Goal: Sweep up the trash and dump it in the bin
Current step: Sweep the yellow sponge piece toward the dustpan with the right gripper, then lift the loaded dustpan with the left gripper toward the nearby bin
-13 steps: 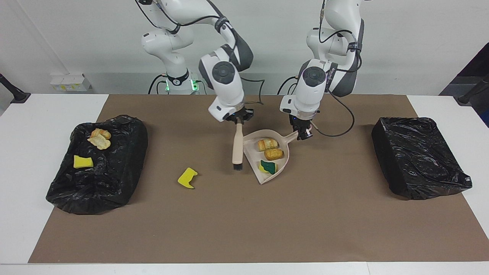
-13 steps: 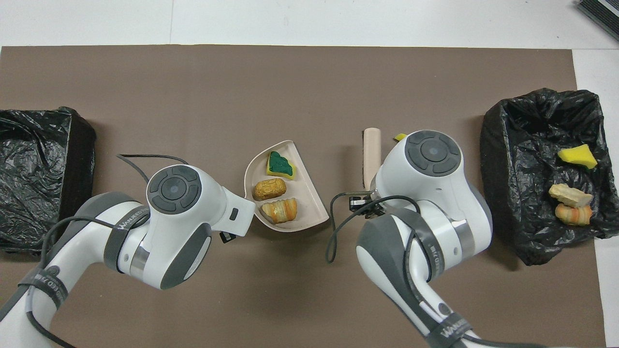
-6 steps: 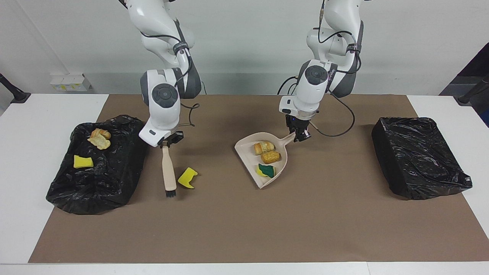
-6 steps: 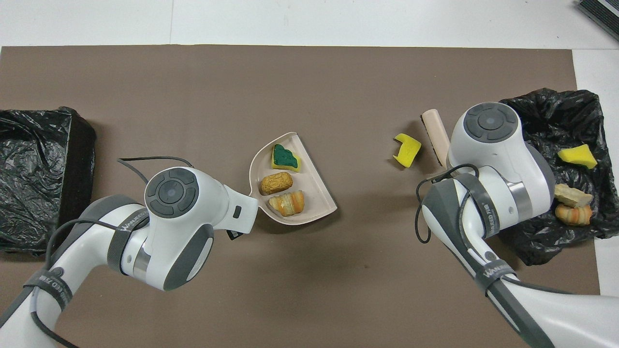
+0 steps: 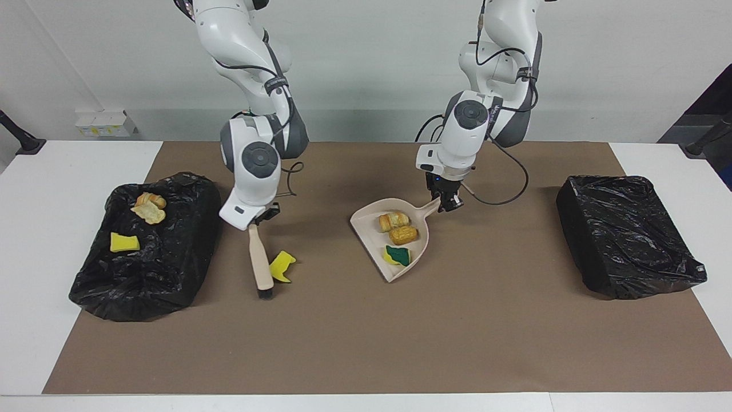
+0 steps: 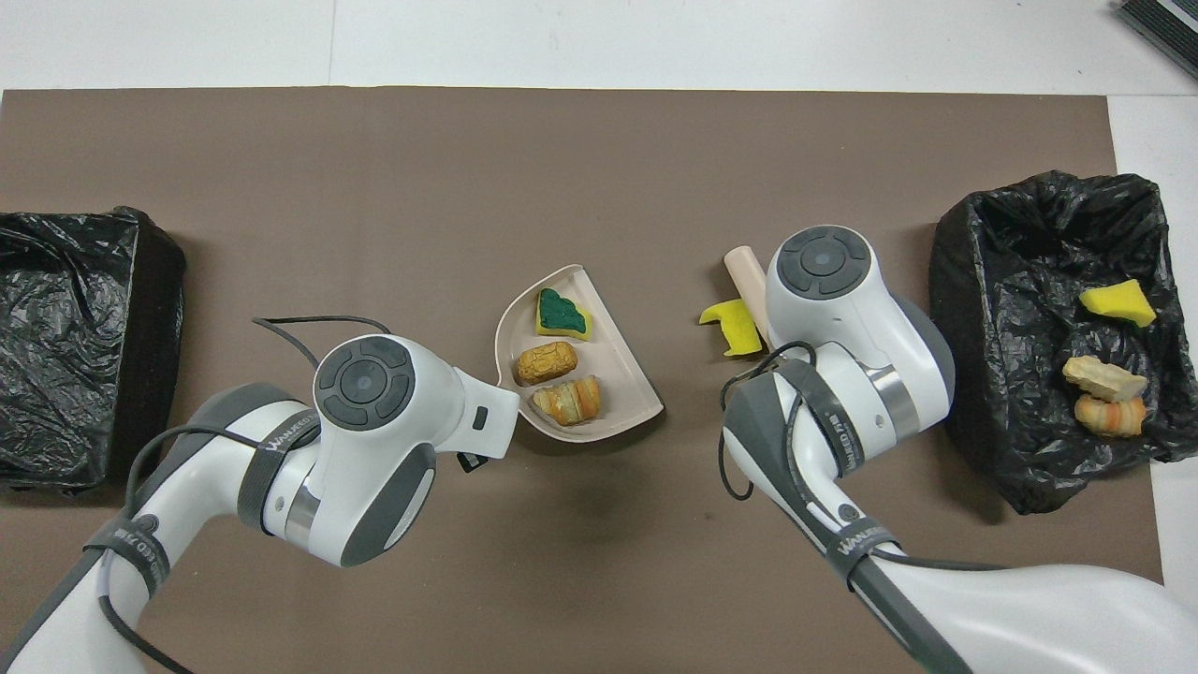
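Note:
My right gripper point(image 5: 255, 220) is shut on the handle of a beige brush point(image 5: 260, 260), whose bristles rest on the mat. A loose yellow sponge scrap point(image 5: 282, 266) lies against the brush on its dustpan side; both show in the overhead view, brush point(image 6: 746, 271) and scrap point(image 6: 730, 323). My left gripper point(image 5: 448, 201) is shut on the handle of the beige dustpan point(image 5: 366, 220), which holds two bread pieces point(image 5: 400, 228) and a green-topped sponge chunk point(image 5: 396, 255). In the overhead view the dustpan point(image 6: 629, 374) shows, and both grippers are hidden under their wrists.
A black-bagged bin point(image 5: 166, 269) at the right arm's end holds two bread pieces point(image 5: 150, 207) and a yellow sponge point(image 5: 124, 242); it also shows in the overhead view point(image 6: 992, 374). Another black-bagged bin point(image 5: 623, 234) stands at the left arm's end. A brown mat point(image 5: 366, 343) covers the table.
My right gripper has carried the brush from beside the dustpan over to the bin side of the loose yellow scrap, and the brush now touches it. The dustpan has turned and shifted slightly.

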`<action>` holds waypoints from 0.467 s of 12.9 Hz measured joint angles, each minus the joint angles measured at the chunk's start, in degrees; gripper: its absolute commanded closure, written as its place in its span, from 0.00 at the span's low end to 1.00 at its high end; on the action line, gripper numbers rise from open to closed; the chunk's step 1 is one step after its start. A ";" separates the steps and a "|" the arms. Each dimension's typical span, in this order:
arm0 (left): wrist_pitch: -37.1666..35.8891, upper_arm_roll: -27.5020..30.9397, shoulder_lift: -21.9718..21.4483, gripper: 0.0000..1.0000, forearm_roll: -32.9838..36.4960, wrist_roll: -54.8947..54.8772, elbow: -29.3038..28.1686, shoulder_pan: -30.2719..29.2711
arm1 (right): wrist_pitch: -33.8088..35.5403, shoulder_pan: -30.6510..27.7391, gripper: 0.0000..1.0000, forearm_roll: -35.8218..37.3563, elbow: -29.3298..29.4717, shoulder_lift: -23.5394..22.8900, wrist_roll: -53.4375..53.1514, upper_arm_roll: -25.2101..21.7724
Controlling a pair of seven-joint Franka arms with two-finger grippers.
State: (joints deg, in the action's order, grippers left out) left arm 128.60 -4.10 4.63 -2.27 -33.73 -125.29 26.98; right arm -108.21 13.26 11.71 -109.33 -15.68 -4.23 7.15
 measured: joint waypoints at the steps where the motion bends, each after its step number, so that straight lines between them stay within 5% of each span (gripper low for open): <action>1: 0.00 0.00 0.00 1.00 -0.01 0.00 -0.01 0.00 | 0.00 1.61 1.00 -2.57 0.19 0.00 -0.82 0.03; 6: 0.00 0.02 0.00 1.00 -0.05 0.01 -0.02 0.00 | -2.81 8.86 1.00 -19.13 0.58 0.00 -5.08 0.23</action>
State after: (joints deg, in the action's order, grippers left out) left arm 128.60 -4.08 4.62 -2.32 -33.72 -125.31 26.98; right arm -111.02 22.12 -7.43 -108.75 -15.68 -9.31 7.38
